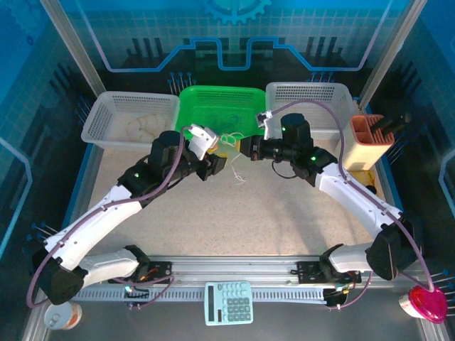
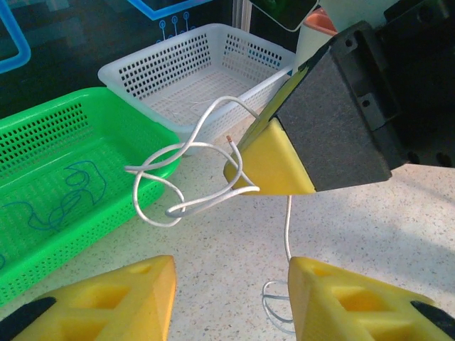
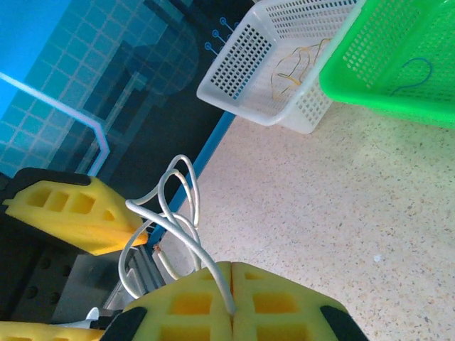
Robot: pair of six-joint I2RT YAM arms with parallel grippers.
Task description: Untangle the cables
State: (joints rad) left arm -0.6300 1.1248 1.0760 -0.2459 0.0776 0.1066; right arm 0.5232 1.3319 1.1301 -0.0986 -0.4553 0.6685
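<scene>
Holding a white cable (image 2: 287, 227) up over the table (image 1: 284, 206), tail trailing to the surface, the right gripper (image 3: 231, 280) is clamped tight on one strand, just near of the green basket (image 2: 64, 135). Suspension likely lets the tangled loops hang free and readable. The left gripper (image 2: 231, 277) sits just left of them, fingers half open and empty, seemingly placed to take a second strand. Loose blue cords (image 2: 71, 195) lie in the green basket.
</scene>
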